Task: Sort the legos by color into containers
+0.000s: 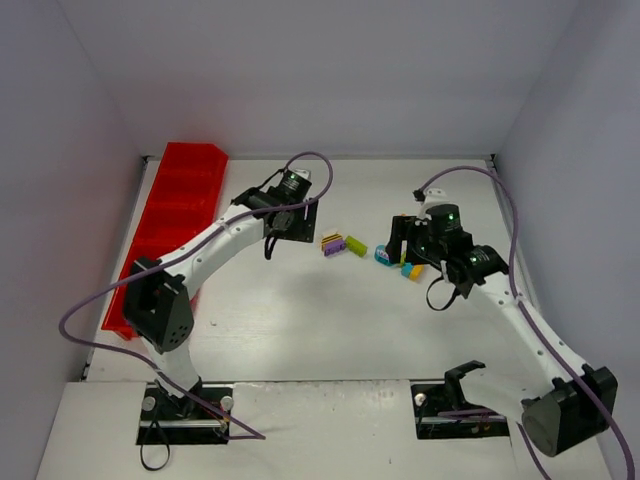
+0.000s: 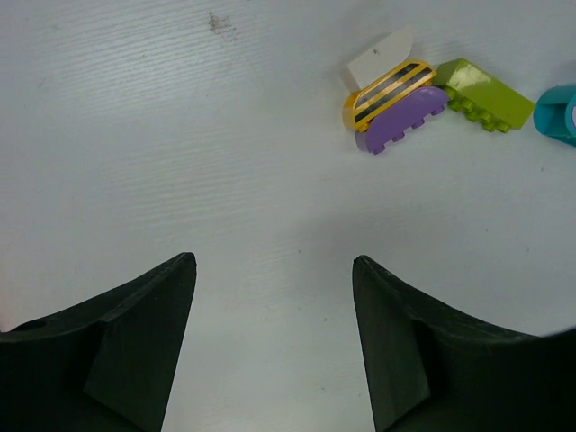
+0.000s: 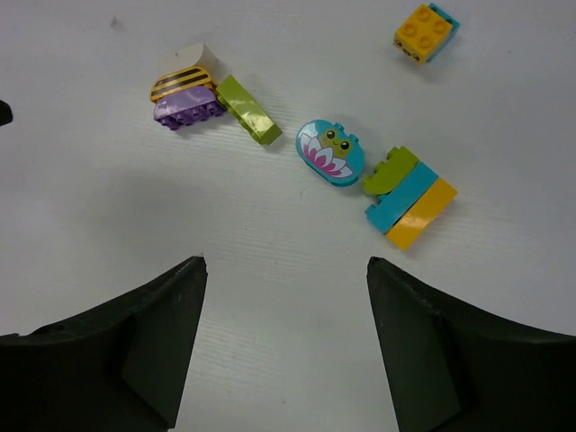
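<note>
Tray: bright red. Striped brick: orange-yellow with black stripes. Purple brick and lime brick: plain. Oval brick: teal, printed with a pink-and-white flower and green face. Stacked bricks: lime, teal, orange. Bench: white.

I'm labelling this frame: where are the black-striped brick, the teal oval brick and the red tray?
black-striped brick [image 2: 389, 92], left wrist view, on its striped top face.
teal oval brick [image 3: 331, 153], right wrist view, on its printed top.
red tray [image 1: 183, 200], top external view, on a bare compartment.
</note>
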